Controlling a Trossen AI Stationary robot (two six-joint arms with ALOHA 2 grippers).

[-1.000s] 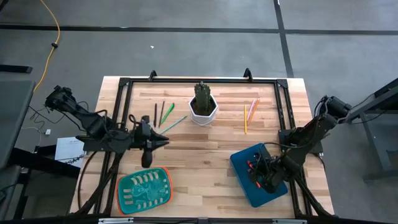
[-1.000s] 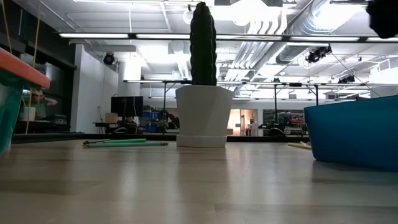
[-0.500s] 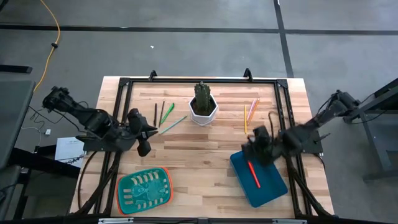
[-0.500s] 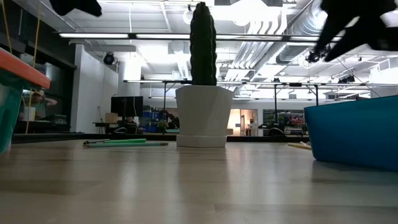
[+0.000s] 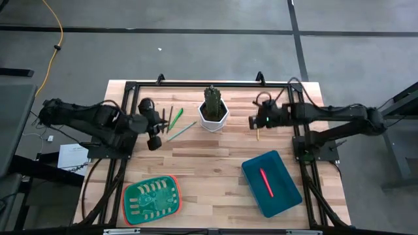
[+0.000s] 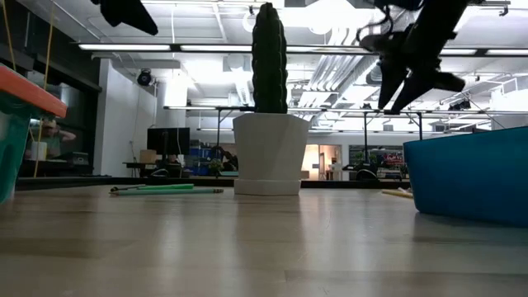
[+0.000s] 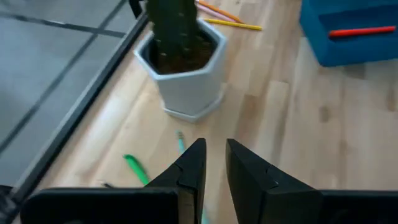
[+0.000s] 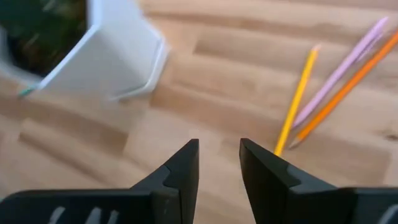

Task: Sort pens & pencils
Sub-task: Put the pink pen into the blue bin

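With one red pen (image 5: 266,182) lying in the blue plastic bin (image 5: 287,199) at lower right, the empty, narrowly parted right gripper (image 5: 253,121) hovers near the yellow, pink and orange sticks (image 5: 262,117) right of centre, apparently reaching to descend and grasp one; the left gripper (image 5: 157,124), also slightly parted and empty, waits by the green and brown sticks (image 5: 171,120) left of centre.

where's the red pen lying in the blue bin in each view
High view: the bright red plastic pen lies inside the blue rectangular bin, lower right.
Low view: not visible; only the bin's wall shows at right.
Left wrist view: upper right corner, in the bin.
Right wrist view: not in it.
Shared landmark: the white hexagonal pot with the green cactus.
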